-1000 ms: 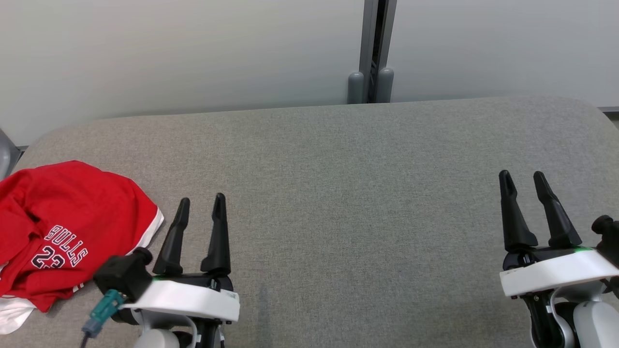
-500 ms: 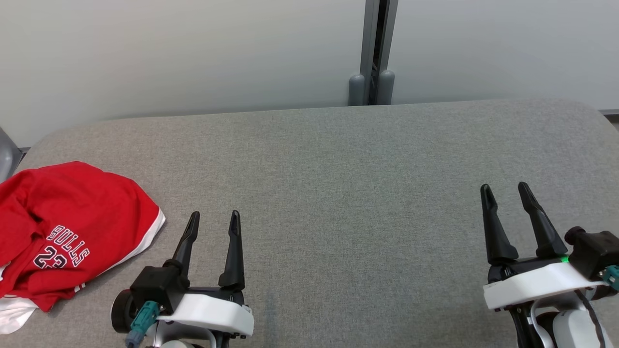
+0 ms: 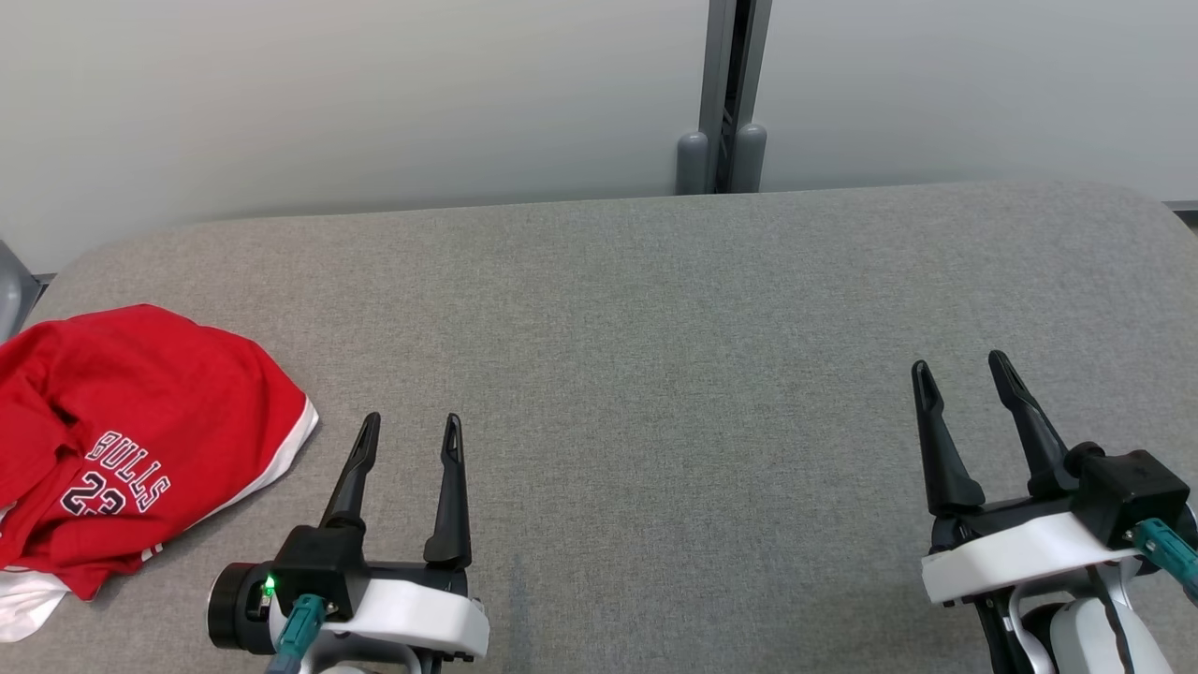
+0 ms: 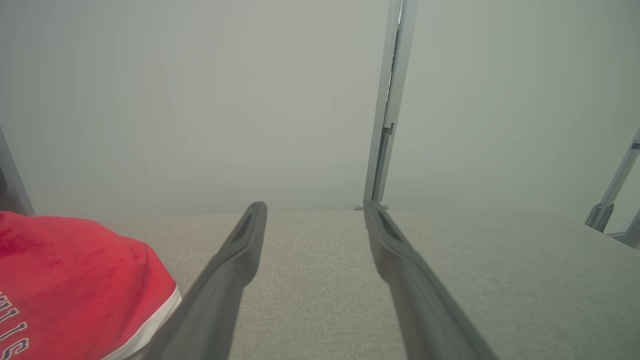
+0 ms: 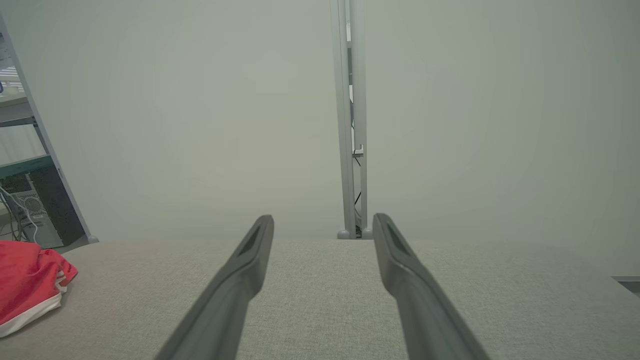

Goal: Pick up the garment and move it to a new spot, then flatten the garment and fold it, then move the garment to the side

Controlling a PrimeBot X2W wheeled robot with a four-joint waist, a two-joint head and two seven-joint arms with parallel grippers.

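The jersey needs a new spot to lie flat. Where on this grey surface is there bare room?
The widest bare stretch of the grey surface lies between the left gripper and right gripper, back to the far edge by the wall post. The far right corner is bare too. Crowded at the left edge, under the crumpled red jersey.

- The red garment [image 3: 122, 440] runs off the head view's left edge, so part of it is unseen.
- Its lettering [image 4: 12, 320] is clipped at the left wrist view's corner.
- The rack [image 5: 20, 165] holds things too small to name.
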